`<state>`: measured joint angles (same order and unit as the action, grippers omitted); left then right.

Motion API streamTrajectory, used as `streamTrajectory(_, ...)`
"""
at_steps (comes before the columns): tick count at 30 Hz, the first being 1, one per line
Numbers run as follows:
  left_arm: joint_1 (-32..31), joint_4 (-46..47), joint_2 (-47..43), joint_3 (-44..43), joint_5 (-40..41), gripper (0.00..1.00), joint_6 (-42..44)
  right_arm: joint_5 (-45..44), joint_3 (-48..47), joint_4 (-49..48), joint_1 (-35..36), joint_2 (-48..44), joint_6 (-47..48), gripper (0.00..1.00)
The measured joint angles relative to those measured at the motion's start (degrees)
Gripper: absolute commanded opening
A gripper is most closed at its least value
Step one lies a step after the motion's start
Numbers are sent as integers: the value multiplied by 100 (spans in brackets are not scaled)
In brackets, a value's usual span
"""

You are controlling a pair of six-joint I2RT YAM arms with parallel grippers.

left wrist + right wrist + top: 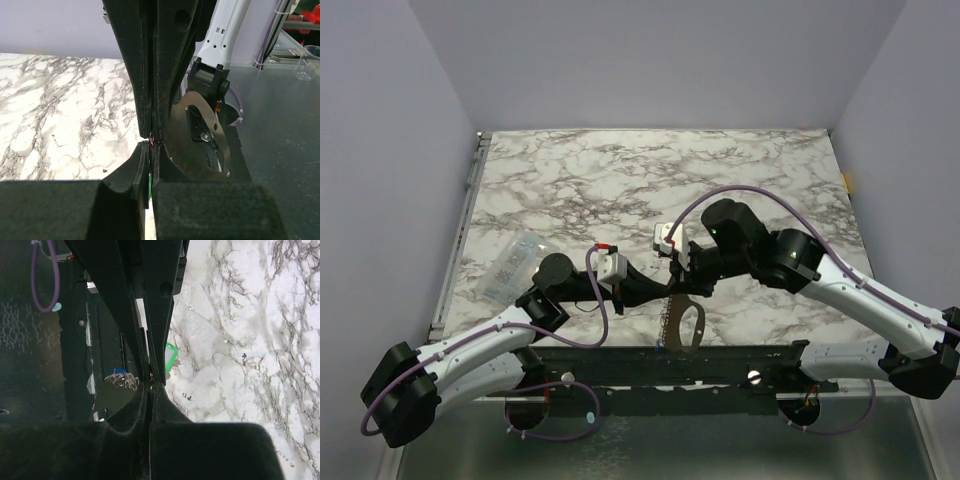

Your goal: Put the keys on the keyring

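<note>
While both of your grippers are clenched at the middle of the workspace, the threading itself looks unfinished.

Well off to the left of the left jaws, the plastic bag (515,265) lies on the marble table (620,170); it plays no part here.

Your left gripper (152,142) has its fingers pressed flat together, with only a thin reddish glint at the pinch. What that sliver is cannot be told. Just to the right of those jaws the keyring (192,102) stands upright, flat face to the wrist camera, its edge slipping behind the right-hand finger. From above it hangs just below the meeting fingertips, so I judge that one of the pinches carries it, probably by the chain (126,382).

Your right gripper (151,385) is likewise squeezed shut on something too thin to name. Just left of its jaws the blue key (116,372) sits against that bunched chain — whether it is threaded or merely touching, I cannot say. Just right of the jaws the green key (171,359) peeps out from behind the finger, close to the pinch.

My reading: you are mid-threading, most likely with the green key. The next move calls for a steady right hold while the left opens to let go — any slip and it falls.
</note>
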<state>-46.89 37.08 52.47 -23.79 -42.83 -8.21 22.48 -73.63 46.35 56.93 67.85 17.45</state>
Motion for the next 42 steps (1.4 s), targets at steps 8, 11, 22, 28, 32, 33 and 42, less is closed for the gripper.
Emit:
streamTrajectory(8,-11,-11,-271,-2,243,24,66,-61,98,-317,13,-278,-140,1)
streamTrajectory(11,-11,39,-446,-2,334,31,81,-210,380,-507,13,-629,-223,1)
streamTrajectory(22,-11,66,-549,-2,396,47,195,-376,946,-1102,11,-1182,-485,1)
streamTrajectory(28,-11,52,-667,-2,391,52,518,-140,960,-1106,11,-1185,-501,1)
streamTrajectory(32,-11,59,-929,37,391,52,920,273,782,-901,11,-1141,-481,1)
streamTrajectory(33,-11,66,-1019,72,393,52,1032,363,710,-850,11,-1121,-474,1)
streamTrajectory(42,-11,98,-1093,208,94,53,1486,955,275,-638,11,-1067,-437,1)
